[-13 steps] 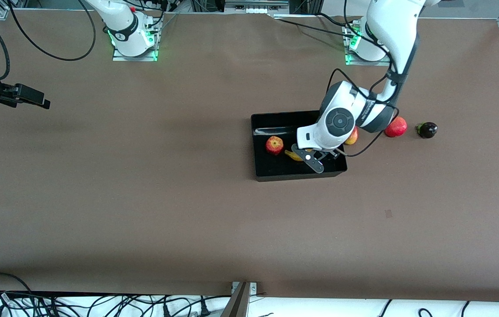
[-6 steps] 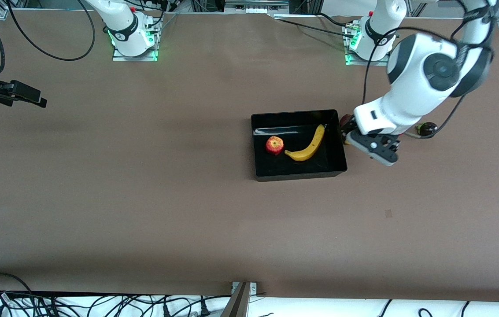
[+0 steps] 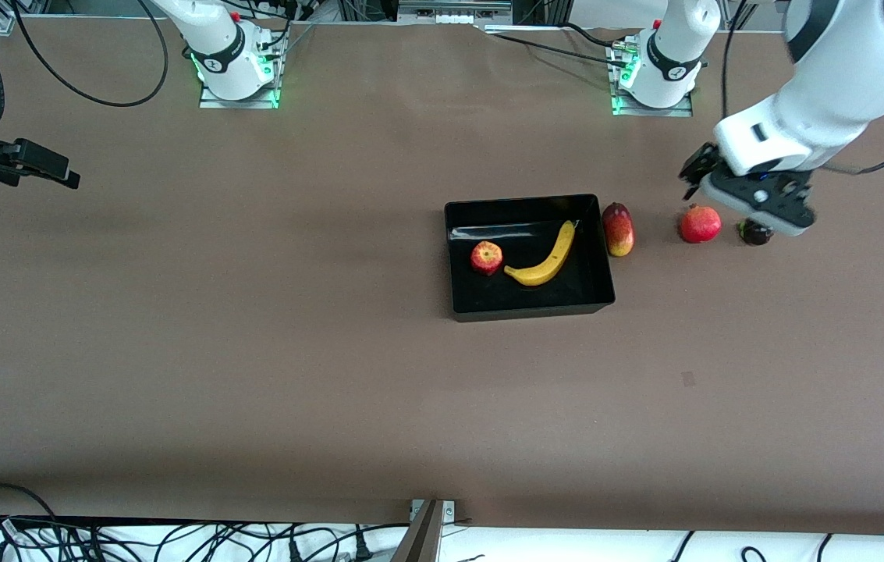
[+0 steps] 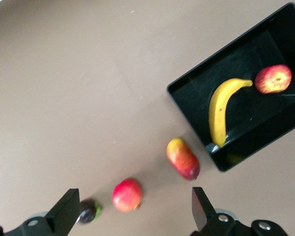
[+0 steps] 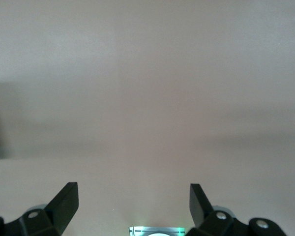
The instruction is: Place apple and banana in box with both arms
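Both fruits lie in the box (image 3: 529, 308): the apple (image 3: 486, 257) touches the banana (image 3: 544, 259) at its 9 o'clock. My left gripper (image 3: 750, 195) hangs wide and empty over the red fruit (image 3: 700, 224); dipping could knock it. The right gripper (image 3: 36, 164) waits wide.

Glossy black plastic box (image 3: 527, 309); smooth-skinned banana (image 3: 543, 257); matt brown table (image 3: 254, 351) covering, faintly creased

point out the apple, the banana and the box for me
apple (image 3: 487, 257), front view, on its dimpled top
banana (image 3: 547, 261), front view, on the middle of its curve
box (image 3: 531, 307), front view, on the wall nearest the camera
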Action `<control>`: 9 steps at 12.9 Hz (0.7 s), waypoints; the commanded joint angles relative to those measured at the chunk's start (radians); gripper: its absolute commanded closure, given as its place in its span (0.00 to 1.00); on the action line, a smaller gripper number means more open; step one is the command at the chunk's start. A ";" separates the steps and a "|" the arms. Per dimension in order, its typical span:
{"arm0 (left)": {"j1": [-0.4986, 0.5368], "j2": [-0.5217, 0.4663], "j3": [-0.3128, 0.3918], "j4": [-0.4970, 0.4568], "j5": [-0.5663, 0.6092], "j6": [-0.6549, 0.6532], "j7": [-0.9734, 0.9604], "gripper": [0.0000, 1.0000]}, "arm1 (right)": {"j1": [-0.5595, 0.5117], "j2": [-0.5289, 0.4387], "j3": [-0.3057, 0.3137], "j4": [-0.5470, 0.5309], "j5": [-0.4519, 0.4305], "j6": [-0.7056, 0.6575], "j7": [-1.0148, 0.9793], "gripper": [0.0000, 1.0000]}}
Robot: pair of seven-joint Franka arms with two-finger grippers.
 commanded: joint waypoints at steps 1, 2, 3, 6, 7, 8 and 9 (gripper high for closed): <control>0.048 0.012 -0.001 0.073 0.028 -0.079 -0.065 0.00 | -0.002 -0.010 0.007 0.000 -0.054 0.036 0.006 0.00; 0.077 0.009 0.004 0.076 0.024 -0.085 -0.064 0.00 | -0.002 -0.010 0.005 0.000 -0.056 0.043 0.006 0.00; 0.110 0.009 0.012 0.076 0.011 -0.084 -0.060 0.00 | -0.002 -0.010 0.005 0.000 -0.054 0.036 0.007 0.00; 0.163 0.012 0.021 0.063 -0.039 -0.085 -0.063 0.00 | -0.002 -0.007 0.005 0.000 -0.044 0.036 0.007 0.00; 0.161 0.011 0.021 0.058 -0.041 -0.087 -0.070 0.00 | -0.002 -0.007 0.005 0.000 -0.044 0.036 0.007 0.00; 0.161 0.012 0.021 0.064 -0.044 -0.096 -0.083 0.00 | -0.002 -0.007 0.005 0.000 -0.042 0.034 0.007 0.00; 0.163 0.018 0.019 0.073 -0.044 -0.123 -0.082 0.00 | -0.002 -0.007 0.005 0.000 -0.042 0.033 0.007 0.00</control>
